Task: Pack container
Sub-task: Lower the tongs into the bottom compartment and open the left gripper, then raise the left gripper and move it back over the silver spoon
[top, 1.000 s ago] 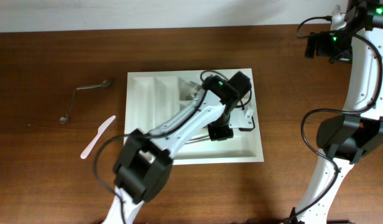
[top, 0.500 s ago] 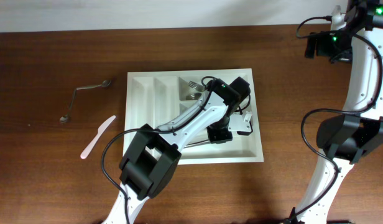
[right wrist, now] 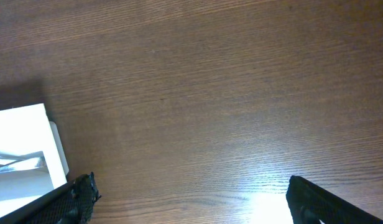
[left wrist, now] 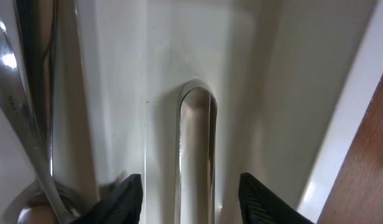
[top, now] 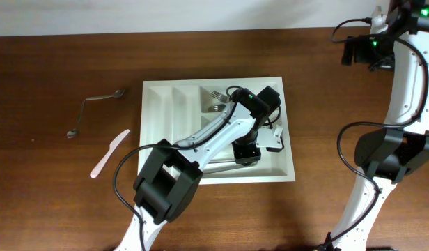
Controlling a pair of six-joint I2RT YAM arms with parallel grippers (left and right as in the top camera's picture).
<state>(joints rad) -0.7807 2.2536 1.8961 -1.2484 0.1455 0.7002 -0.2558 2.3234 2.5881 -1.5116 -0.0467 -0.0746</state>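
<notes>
The white cutlery tray (top: 159,132) lies mid-table. My left gripper (top: 248,152) is down inside its right part, over the long front compartment. In the left wrist view the left gripper (left wrist: 193,193) is open. A metal utensil handle (left wrist: 195,143) lies on the tray floor (left wrist: 272,93) between the fingertips, clear of both. Its handle also shows in the overhead view (top: 220,165). My right gripper (top: 357,50) is open and empty, high at the back right; in the right wrist view the right gripper (right wrist: 191,196) hangs over bare wood.
Forks (top: 214,94) lie in a back compartment of the tray. More metal cutlery (left wrist: 30,93) shows at the left of the left wrist view. A bent metal spoon (top: 96,104) and a pink plastic knife (top: 108,153) lie on the table left of the tray. A tray corner (right wrist: 23,149) shows in the right wrist view.
My left gripper has shifted a little toward the tray's front compartment and its wrist has turned slightly. The right arm has not moved.
</notes>
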